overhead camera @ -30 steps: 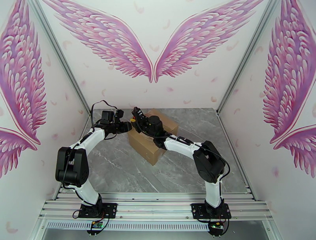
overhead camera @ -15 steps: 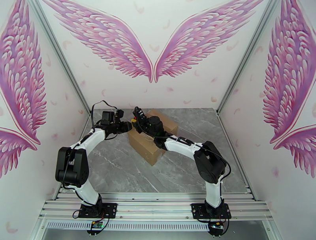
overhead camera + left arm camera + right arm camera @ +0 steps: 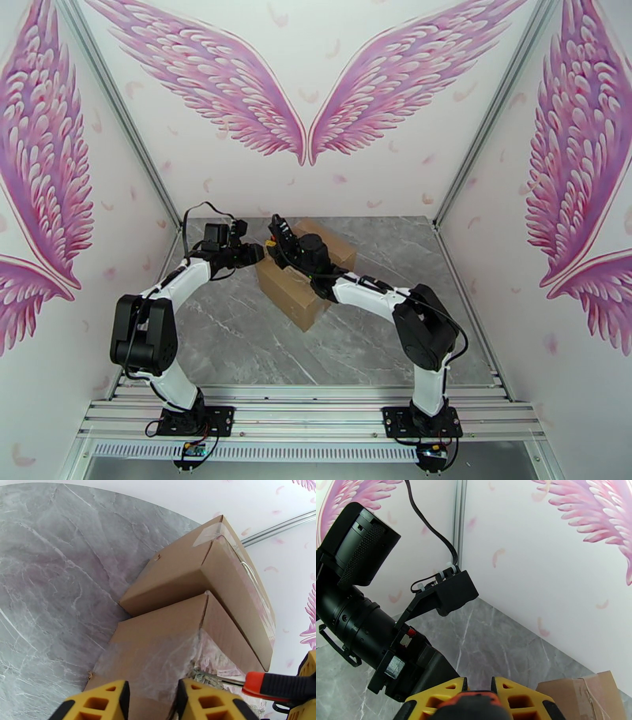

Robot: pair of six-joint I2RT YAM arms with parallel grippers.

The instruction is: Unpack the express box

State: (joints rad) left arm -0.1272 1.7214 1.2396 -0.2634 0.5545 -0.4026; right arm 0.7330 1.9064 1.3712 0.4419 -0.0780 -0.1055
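Grey marbled tabletop point(image 3: 237, 331) under walls painted with pink wings. Resting on it, flaps shut and bound in clear tape point(image 3: 158, 665): express box point(image 3: 296, 292), brown cardboard, not yet opened. Against the box's far side, seemingly a second carton point(image 3: 177, 570), also taped. At the box's left end, left gripper point(image 3: 152, 687), jaws apart, poised over the taped corner, contact with the cardboard not discernible. Above that same end of the box, right gripper point(image 3: 476, 691), jaws clamped on the orange-and-black handle of a cutter point(image 3: 276, 685). From the left wrist view, thin blade tip reaching the crinkled tape at the junction of the box's top face and end face. Judged to be the tape-cutting step, early in the task: seal apparently whole, nothing lifted out. Next move, probably: drawing the blade along the seam on top of the box, shallow enough to spare whatever lies inside. Calls for a straight, steady line along the tape, for the box held against sliding, likely by the left jaws pressing or pinching the box's left end, and for clearance from the yellow left fingers point(image 3: 98, 701) just beside the blade.
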